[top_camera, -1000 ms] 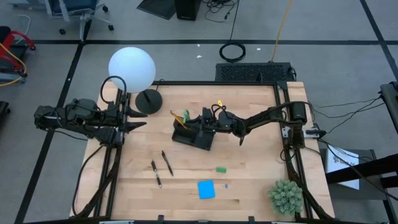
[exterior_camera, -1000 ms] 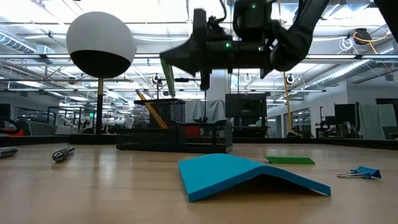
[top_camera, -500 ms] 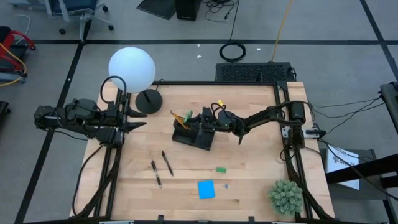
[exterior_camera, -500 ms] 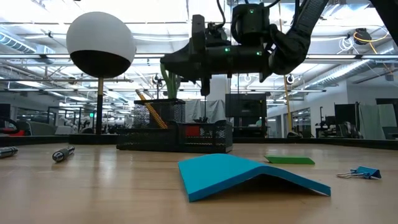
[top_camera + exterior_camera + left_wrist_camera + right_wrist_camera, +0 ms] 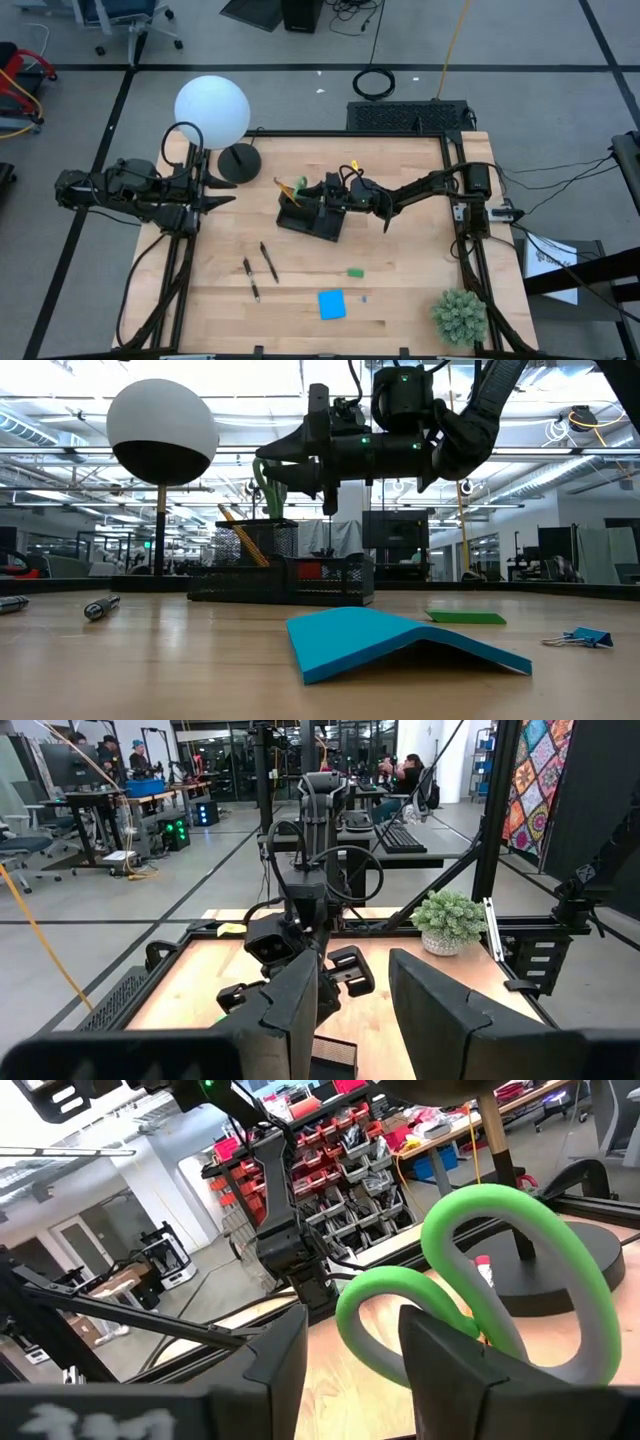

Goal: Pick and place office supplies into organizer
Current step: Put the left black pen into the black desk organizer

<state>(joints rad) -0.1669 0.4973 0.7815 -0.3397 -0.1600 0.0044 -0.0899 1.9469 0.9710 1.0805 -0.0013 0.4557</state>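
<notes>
Down at the near edge of the worktop [image 5: 400,300] lies the blue sticky-note pad [image 5: 331,304], with a small blue clip [image 5: 579,637] just beside it and the potted plant [image 5: 460,316] sitting in the near right corner. A little further in, the green eraser [image 5: 355,272] rests flat, and off toward the left two dark pens [image 5: 259,270] lie side by side, well apart from everything else. Mid-worktop now, here's the action: the black organizer [image 5: 312,217] stands with a pencil [image 5: 289,190] leaning out of its taller compartment, and the right gripper [image 5: 318,189] hangs right above it. The green-handled scissors [image 5: 480,1285] stand upright at that tall compartment, handle loops up, just ahead of the right fingers [image 5: 445,1365], which stand apart on either side of the loops; whether they touch the handles I cannot tell. Over at the left edge the left gripper [image 5: 215,190] waits above the worktop, its fingers [image 5: 300,1010] parted with nothing between them. Toward the far left corner sits the round black lamp base [image 5: 239,162], its white globe [image 5: 212,110] hanging out past the far edge.
</notes>
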